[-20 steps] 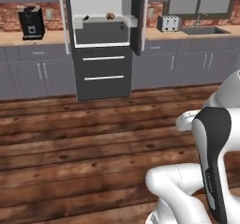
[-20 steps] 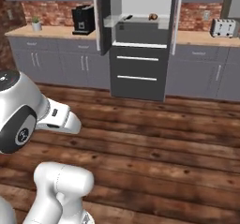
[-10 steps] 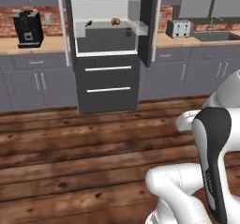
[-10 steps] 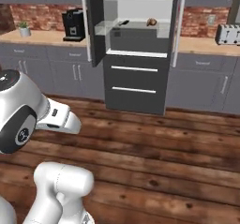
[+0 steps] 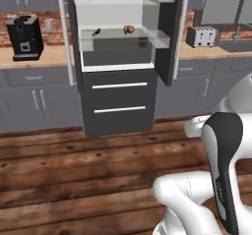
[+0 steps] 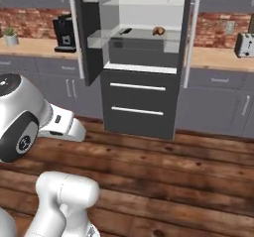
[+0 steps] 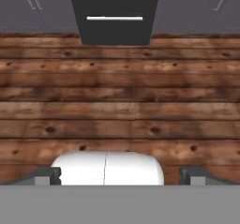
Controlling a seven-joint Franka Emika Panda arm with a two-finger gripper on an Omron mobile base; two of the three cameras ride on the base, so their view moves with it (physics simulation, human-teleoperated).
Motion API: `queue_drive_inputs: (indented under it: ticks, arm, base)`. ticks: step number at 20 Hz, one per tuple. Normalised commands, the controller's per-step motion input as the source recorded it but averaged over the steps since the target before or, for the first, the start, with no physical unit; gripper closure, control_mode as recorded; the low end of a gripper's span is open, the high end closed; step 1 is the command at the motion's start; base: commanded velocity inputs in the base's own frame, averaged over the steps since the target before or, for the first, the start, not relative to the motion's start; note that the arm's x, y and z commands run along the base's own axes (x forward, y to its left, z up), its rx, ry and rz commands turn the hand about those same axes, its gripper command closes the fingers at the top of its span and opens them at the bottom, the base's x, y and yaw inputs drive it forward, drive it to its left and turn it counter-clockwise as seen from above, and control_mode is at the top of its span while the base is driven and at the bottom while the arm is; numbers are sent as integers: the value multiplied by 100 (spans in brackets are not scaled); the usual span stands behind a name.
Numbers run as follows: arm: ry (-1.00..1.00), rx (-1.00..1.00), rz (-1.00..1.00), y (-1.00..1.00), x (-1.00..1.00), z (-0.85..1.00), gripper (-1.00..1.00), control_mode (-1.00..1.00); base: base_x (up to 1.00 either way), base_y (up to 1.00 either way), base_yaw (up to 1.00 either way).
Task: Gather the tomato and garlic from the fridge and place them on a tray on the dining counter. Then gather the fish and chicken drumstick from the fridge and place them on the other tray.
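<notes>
Fridge [image 5: 118, 57]: we found both doors open. On its shelf: a brown item, probably the chicken drumstick [image 5: 129, 29], beside a small dark item [image 5: 96, 32]. Gripper [image 7: 120, 176]: spread wide, empty, over wood floor [image 7: 120, 96].

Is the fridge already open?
Yes, both doors of the fridge stand swung outward, showing a brown item on a shelf inside.

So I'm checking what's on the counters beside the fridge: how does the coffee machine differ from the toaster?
The coffee machine is black and stands tall; the toaster is pale, silvery and low. In the left base view the coffee machine sits on the counter left of the open fridge, the toaster to its right. Both stand upright against the brick wall.
</notes>
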Motion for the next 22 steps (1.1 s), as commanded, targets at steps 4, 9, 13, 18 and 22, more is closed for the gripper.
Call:
queue_drive_inputs:
  ticks: [4,9,13,18,22]
  arm:
    - [0,0,0,0,0,0,-100,100]
    - [0,0,0,0,0,0,-100,100]
    - [0,0,0,0,0,0,-100,100]
    - [0,0,0,0,0,0,-100,100]
    - [0,0,0,0,0,0,-100,100]
  base:
    - [100,0,2]
    - [100,0,3]
    - [100,0,3]
    - [100,-2,4]
    - [100,-18,3]
